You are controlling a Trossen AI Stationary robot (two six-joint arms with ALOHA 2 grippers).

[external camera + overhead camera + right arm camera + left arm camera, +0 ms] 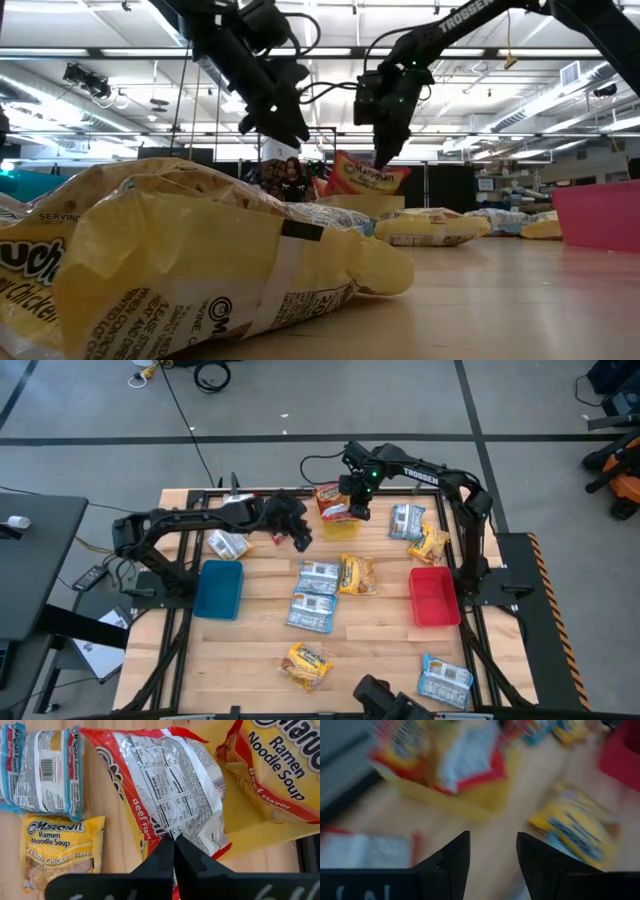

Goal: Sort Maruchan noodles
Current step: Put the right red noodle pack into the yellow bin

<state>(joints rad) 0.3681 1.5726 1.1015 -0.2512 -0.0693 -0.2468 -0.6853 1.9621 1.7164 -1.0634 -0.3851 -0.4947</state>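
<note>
Maruchan noodle packets lie scattered on the wooden table: blue-and-white ones and a yellow one in the middle, and a red one at the far left. My right gripper is above the yellow bin at the far middle, shut on a red-and-white packet. A second red packet lies in that bin. My left gripper hovers open and empty left of the bin, above the table. My right gripper pinches the red-and-white packet between its two fingers at one end edge. The fingers come steeply from above, slanting. The packet shows its printed back and stretches away from the fingers over the yellow bin's rim, beside the other red packet.
A blue bin stands at the left and a red bin at the right. More packets lie near the front edge and at the far right. Bare wood lies between the bins, toward the front.
</note>
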